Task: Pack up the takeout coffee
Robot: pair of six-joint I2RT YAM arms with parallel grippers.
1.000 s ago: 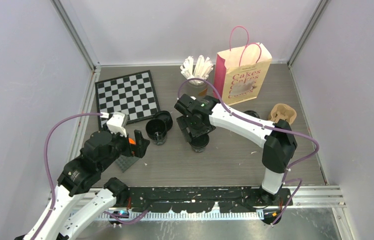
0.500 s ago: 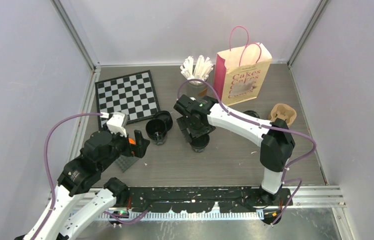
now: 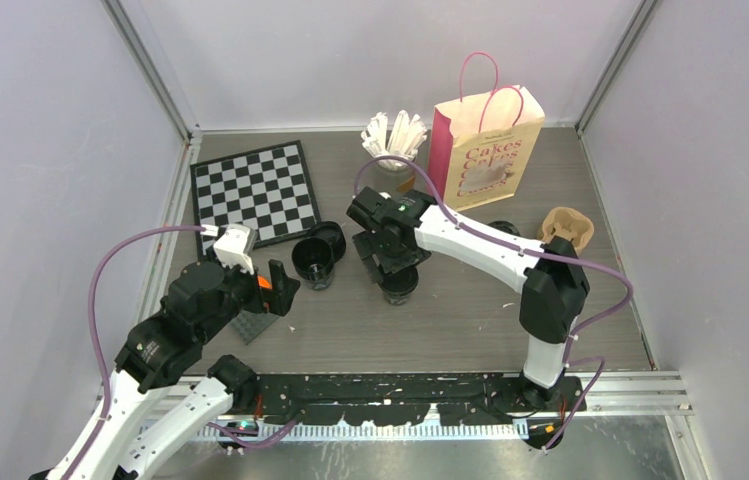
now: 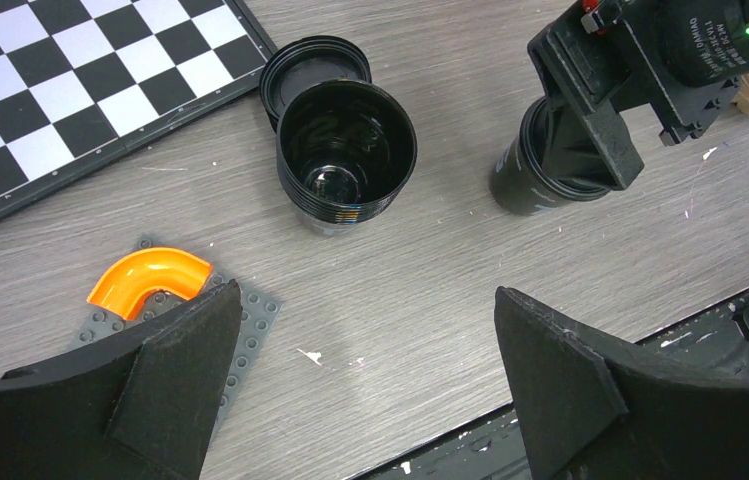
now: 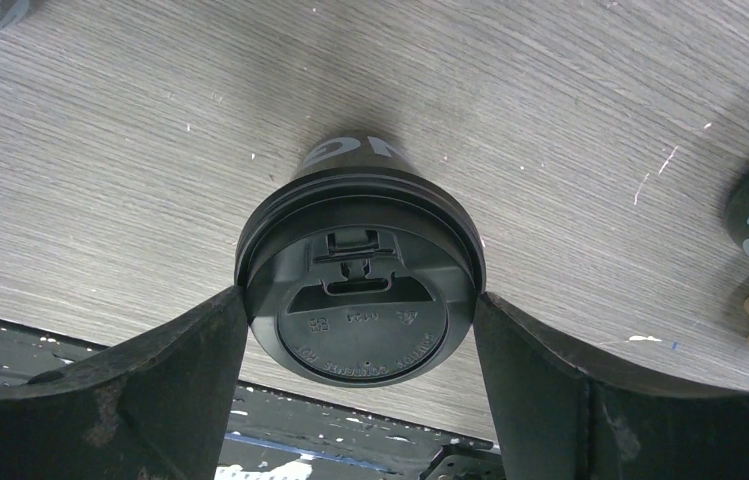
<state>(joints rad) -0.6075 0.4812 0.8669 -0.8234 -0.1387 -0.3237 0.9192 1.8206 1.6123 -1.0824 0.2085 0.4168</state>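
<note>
A lidded black coffee cup [image 5: 360, 250] stands on the table between the fingers of my right gripper [image 5: 361, 320], which touch both sides of its lid; it also shows in the top view [image 3: 402, 287] under the right gripper [image 3: 393, 268]. A second black cup [image 4: 346, 155] stands open, its lid [image 4: 315, 75] lying beside it. My left gripper [image 4: 365, 300] is open and empty, hovering near that cup. Another black cup [image 3: 503, 230] is partly hidden behind the right arm. The pink paper bag [image 3: 485, 150] stands at the back.
A brown pulp carrier [image 3: 564, 226] sits at the right. A grey cup of white sticks [image 3: 395, 140] stands beside the bag. A chessboard [image 3: 255, 190] lies at the back left. A grey studded plate [image 4: 255, 330] with an orange arch [image 4: 148, 280] lies under my left gripper.
My right gripper has stayed in place at the lidded cup. The left arm has not moved.
</note>
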